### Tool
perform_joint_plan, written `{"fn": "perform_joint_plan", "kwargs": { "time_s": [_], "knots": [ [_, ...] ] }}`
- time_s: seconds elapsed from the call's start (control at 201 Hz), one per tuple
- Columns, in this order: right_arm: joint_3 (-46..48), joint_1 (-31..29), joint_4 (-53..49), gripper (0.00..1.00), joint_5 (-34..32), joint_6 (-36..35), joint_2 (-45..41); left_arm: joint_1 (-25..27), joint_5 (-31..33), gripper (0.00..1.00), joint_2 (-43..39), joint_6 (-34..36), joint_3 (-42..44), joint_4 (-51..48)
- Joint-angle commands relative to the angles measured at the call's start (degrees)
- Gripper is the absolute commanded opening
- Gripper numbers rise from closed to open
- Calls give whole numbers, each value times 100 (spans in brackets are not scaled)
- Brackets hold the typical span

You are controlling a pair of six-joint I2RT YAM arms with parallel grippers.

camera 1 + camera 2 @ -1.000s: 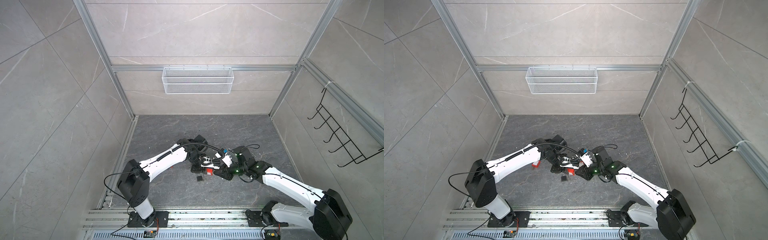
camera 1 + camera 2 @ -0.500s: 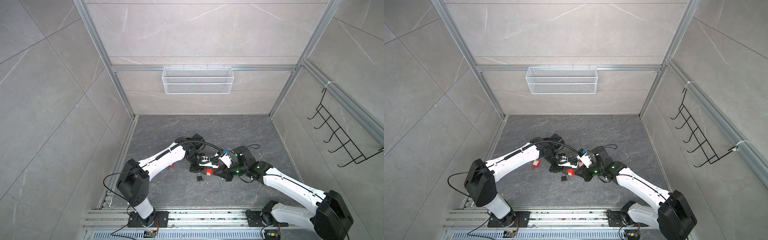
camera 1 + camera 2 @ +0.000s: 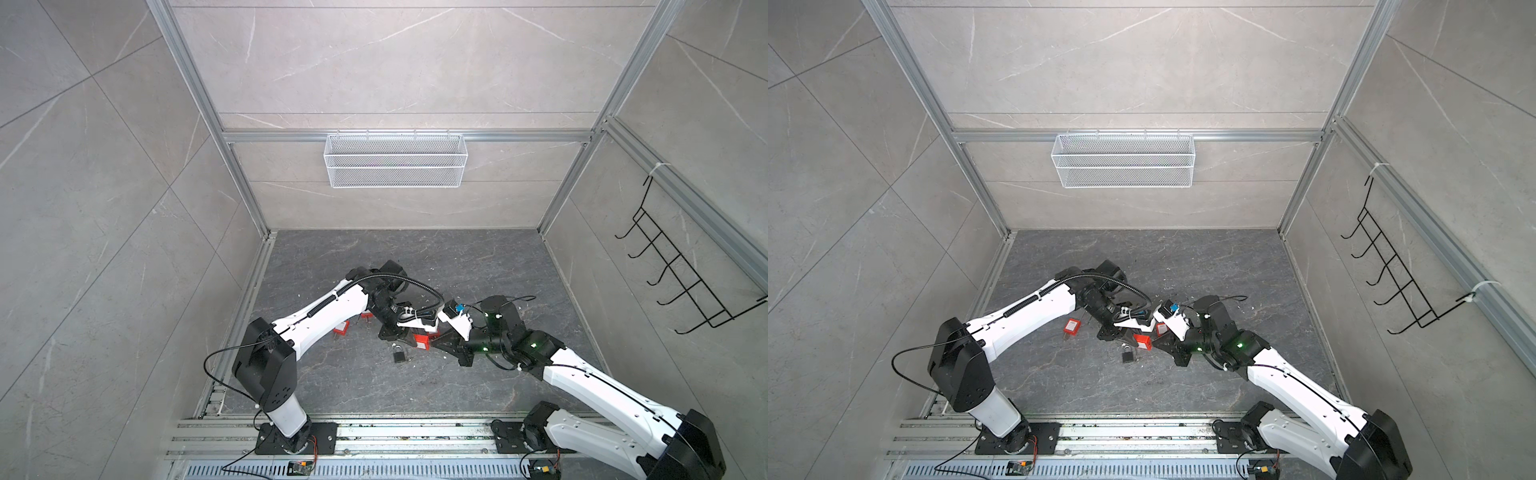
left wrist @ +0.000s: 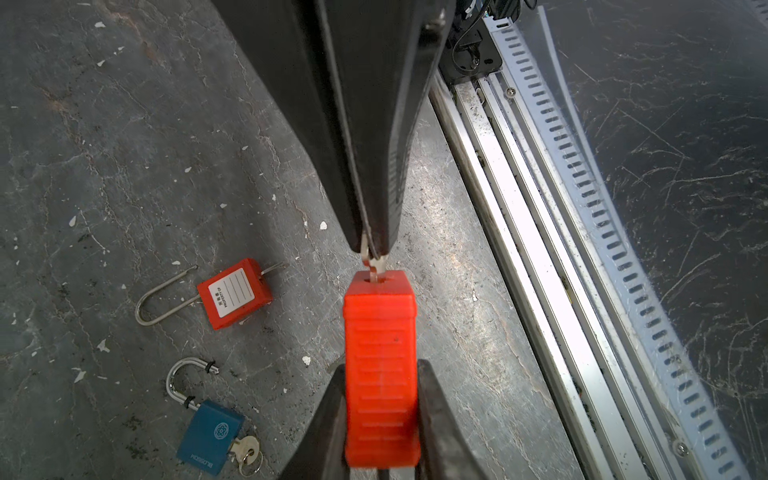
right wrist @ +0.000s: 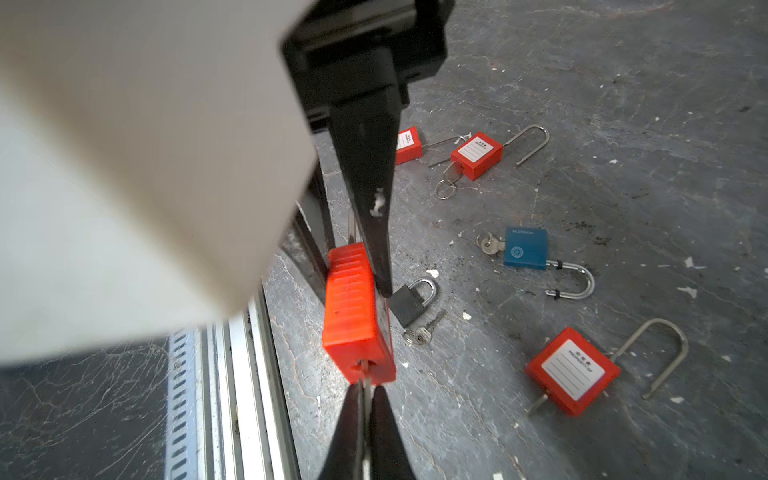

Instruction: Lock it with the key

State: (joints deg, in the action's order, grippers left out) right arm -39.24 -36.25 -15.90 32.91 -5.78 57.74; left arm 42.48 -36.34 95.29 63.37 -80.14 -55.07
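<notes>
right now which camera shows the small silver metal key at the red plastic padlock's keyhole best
The left wrist view: the small silver metal key sits centred, pinched by the right gripper, tip at the red plastic padlock. The right wrist view shows it edge-on. In both top views it is too small to tell.

A red padlock [image 3: 422,342] is seen between the left claw [image 3: 405,336] and the right claw [image 3: 437,340], which are set facing each other low over the bench [image 3: 478,257]. A small dark padlock [image 3: 399,356] is laid just beside them. Another red lock [image 3: 340,329] is partly hidden under the left arm.
</notes>
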Motion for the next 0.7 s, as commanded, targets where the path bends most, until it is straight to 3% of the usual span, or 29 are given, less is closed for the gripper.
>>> {"fn": "perform_joint_plan", "kwargs": {
  "time_s": [0.0,0.214,0.458,0.692],
  "knots": [
    [-196,-32,-599,0,-514,-767,-25,-56,370,0,-3,-291,38,-403],
    [-128,7,-671,0,-808,-973,-433,-54,830,0,-10,-410,143,-320],
    [-47,13,-720,0,-925,-1537,-1011,-82,385,0,362,-552,-214,-801],
    [-54,13,-855,0,-862,-1859,-994,-82,276,0,395,-598,-216,-872]
  ]
}}
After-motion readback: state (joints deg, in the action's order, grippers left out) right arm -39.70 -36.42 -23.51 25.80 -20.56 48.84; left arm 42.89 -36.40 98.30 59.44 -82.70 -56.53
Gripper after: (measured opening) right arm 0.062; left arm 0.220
